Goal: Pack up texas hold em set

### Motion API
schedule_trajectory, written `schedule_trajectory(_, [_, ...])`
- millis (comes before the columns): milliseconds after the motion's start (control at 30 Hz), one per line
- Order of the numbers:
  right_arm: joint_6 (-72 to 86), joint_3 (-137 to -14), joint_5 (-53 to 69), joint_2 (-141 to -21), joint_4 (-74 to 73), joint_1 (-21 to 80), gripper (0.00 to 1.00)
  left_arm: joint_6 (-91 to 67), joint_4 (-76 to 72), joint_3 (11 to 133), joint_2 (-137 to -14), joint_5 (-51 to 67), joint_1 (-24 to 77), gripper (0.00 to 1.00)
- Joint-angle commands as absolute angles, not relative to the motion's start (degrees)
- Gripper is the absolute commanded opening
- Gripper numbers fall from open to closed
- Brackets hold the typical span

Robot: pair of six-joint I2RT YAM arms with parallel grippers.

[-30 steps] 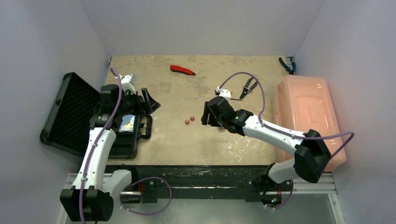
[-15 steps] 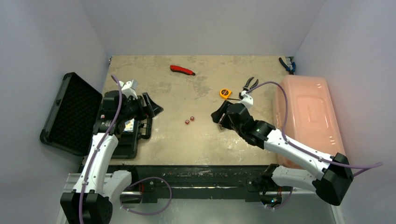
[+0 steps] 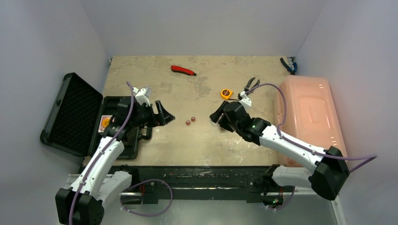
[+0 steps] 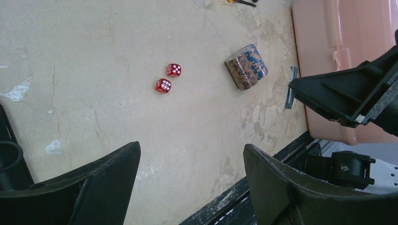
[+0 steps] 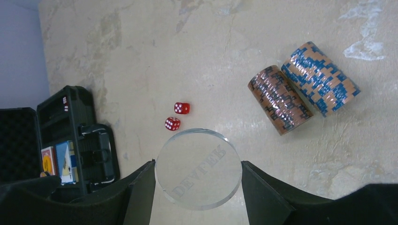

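Observation:
The black case [image 3: 70,112] lies open at the table's left edge, card decks [image 3: 104,123] in its base; it also shows in the right wrist view [image 5: 70,117] with the decks [image 5: 58,161]. My right gripper [image 3: 217,118] is shut on a clear round disc [image 5: 198,168], held above the table near two red dice [image 5: 177,116]. Two striped chip rolls [image 5: 280,100] lie side by side on the table beyond it; in the top view my right arm hides them. My left gripper [image 3: 164,115] is open and empty [image 4: 191,147], just right of the case, facing the dice [image 4: 168,78].
A yellow tape measure [image 3: 226,93] and black pliers [image 3: 249,85] lie behind my right gripper. A red-handled tool [image 3: 183,70] lies at the back. A pink plastic bin [image 3: 309,117] fills the right side. Blue-handled pliers [image 3: 288,65] sit in the back right corner.
My left gripper has moved right, off the case and out over the table toward the dice, uncovering the orange card deck but hiding the blue one in the top view. My right gripper swung right, then edged back left, keeping the disc.

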State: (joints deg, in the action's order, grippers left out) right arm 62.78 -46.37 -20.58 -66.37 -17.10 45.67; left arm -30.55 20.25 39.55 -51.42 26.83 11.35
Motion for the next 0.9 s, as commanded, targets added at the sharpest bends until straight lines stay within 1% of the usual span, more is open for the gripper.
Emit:
schedule_trajectory(0, [68.94,-52.09,-19.90,-69.43,-20.93,45.53,0.00,-32.57,13.97,37.91,-50.37,26.82,13.41,0.80])
schedule_trajectory(200, [71.22,-55.17,-16.28,-72.88,-23.47,45.59,0.00,-34.40,10.26,35.57,-50.36,26.65,16.90,0.78])
schedule_trajectory(533, [73.29,-56.45,-16.05,-72.66,-22.94,45.62,0.00,-37.09,5.67,33.55,-52.40,26.20,21.47,0.75])
schedule_trajectory(733, [73.53,-57.93,-16.43,-73.36,-24.35,45.62,0.00,-39.00,1.28,33.74,-55.90,25.82,24.69,0.68])
schedule_trajectory(867, [73.91,-59.29,-16.60,-74.18,-25.83,45.62,0.00,-40.19,-2.09,34.50,-58.41,24.78,27.50,0.67])
